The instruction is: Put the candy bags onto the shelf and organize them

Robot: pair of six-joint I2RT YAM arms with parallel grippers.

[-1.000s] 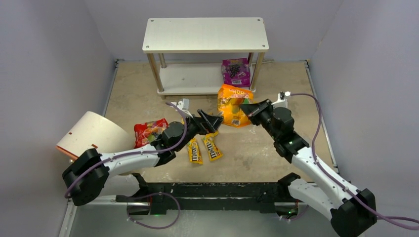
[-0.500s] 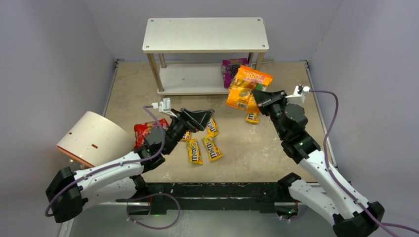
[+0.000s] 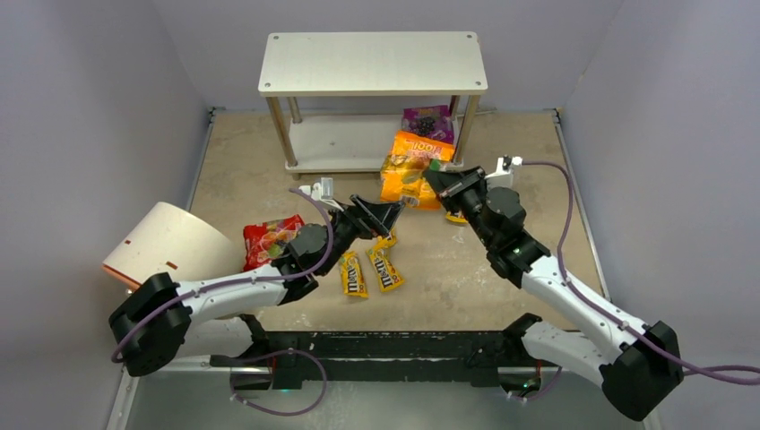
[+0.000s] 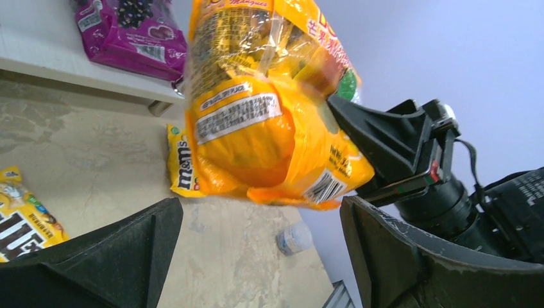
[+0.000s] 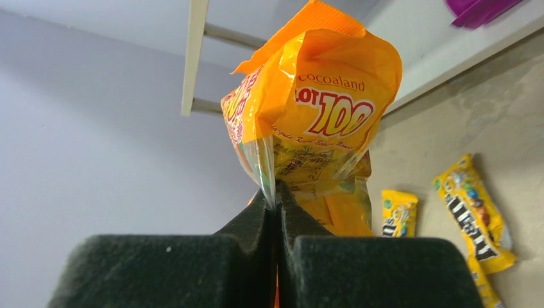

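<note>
Jaws on my right gripper (image 5: 276,192) are pressed flat together on a thin seam of the glossy orange candy pouch (image 3: 408,170). The bag is off the tan table (image 3: 242,170), just in front of the right near post of the small two-tier shelf with white boards and silver posts (image 3: 372,63). Holding it by the edge leaves the body of the bag free ahead of my fingers. I judge that suits sliding it onto the lower board.

My left gripper (image 3: 381,210) is spread wide and has nothing in it. It hovers near the middle of the table, facing the orange pouch, above the narrow yellow M&M's packets (image 3: 352,273). I can make out four of these: three lie close together near that gripper and one lies to the right, beside my right arm. The glossy red pouch (image 3: 272,237) lies on the table to the left, near the white-and-orange cylinder (image 3: 166,246), which lies tilted at the left edge. I cannot tell what, if anything, is inside it.

On the shelf, the lower board holds only the glossy purple pouch (image 3: 428,123), lying at its right end. The top board carries nothing that I can see.
</note>
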